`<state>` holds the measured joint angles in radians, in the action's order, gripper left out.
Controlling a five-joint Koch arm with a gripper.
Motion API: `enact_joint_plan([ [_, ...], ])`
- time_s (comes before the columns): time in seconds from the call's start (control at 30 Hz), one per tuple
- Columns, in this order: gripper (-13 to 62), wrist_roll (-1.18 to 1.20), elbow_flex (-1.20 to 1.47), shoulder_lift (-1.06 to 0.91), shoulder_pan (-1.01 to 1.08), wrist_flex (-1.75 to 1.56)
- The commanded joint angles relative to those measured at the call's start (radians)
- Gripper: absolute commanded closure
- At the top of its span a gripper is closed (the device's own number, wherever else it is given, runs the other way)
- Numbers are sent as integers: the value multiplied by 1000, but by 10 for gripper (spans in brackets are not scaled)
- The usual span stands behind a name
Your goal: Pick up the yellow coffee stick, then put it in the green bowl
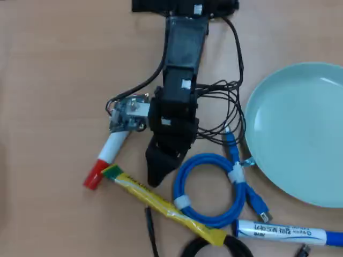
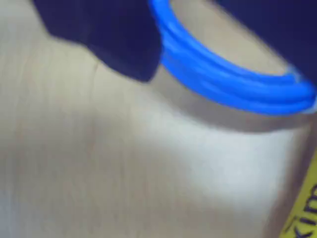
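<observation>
The arm [image 1: 182, 69] is reaching down from the top edge of the wooden table [image 1: 53, 64] in the overhead view, with its jaws hanging just above the yellow coffee stick [image 1: 161, 206] near the bottom edge. The gripper [image 1: 158, 171] is showing only as one dark pointed mass there, but in the blurred wrist view both dark jaws are appearing, spread wide apart. The coffee stick is lying flat on the table, slanting from its green end at the lower left towards the bottom edge at the right, with nothing gripping it. A white marker with a red cap [image 1: 104, 158] is lying just beside that green end. A coiled blue cable [image 1: 211, 187] is resting to the right of the jaws, its lower loop crossing over the stick. The green bowl [image 1: 300, 134] is sitting at the right edge of the table, well apart from the stick. A white-and-blue marker [image 1: 284, 231] is lying along the bottom edge near the right corner.
</observation>
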<state>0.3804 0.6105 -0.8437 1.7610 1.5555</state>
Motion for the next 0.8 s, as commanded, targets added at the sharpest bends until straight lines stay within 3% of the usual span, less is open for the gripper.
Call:
enact_joint_plan([
  [0.0, -37, 2, -103, -6, 2, 6],
  [0.77, -45, 55, -127, 126, 8, -137],
])
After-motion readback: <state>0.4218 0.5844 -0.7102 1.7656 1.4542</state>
